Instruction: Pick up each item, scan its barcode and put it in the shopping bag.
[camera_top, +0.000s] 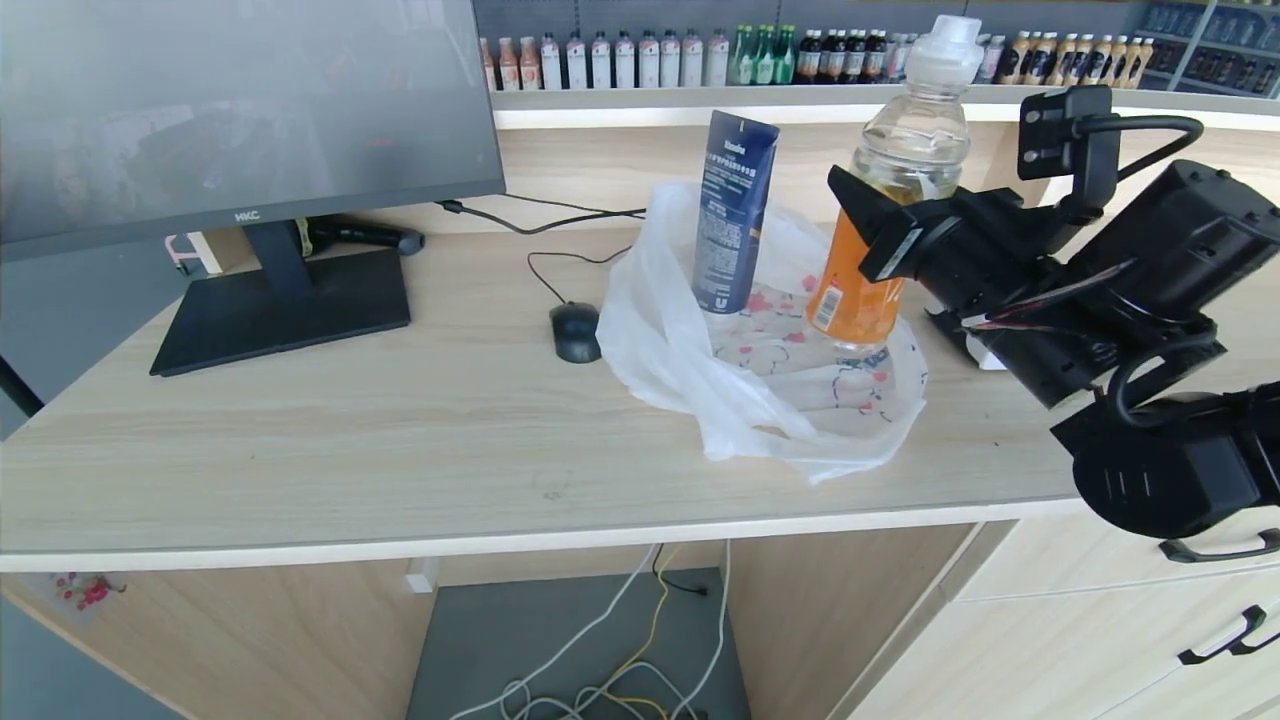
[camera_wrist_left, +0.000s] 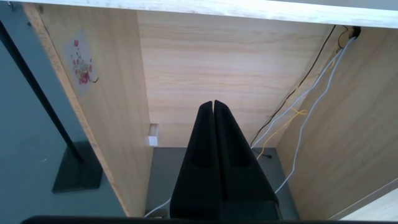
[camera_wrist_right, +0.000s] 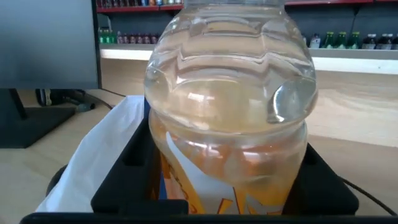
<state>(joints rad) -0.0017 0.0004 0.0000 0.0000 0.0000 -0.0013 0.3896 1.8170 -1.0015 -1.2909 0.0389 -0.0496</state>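
A clear drink bottle (camera_top: 893, 200) with an orange label and a white cap is held upright in my right gripper (camera_top: 880, 235), which is shut on its middle, just above the white shopping bag (camera_top: 770, 400) on the counter. The same bottle (camera_wrist_right: 230, 118) looms close in the right wrist view, between the black fingers (camera_wrist_right: 134, 180). A blue tube-shaped pack (camera_top: 733, 212) stands upright inside the bag. My left gripper (camera_wrist_left: 214, 112) hangs below the counter with its two fingers pressed together, holding nothing.
A monitor (camera_top: 240, 110) on its stand sits at the left of the wooden counter (camera_top: 350, 440), with a black mouse (camera_top: 575, 331) and its cable beside the bag. A black handheld scanner (camera_top: 365, 236) lies behind the stand. Shelves of bottles (camera_top: 700, 55) run behind.
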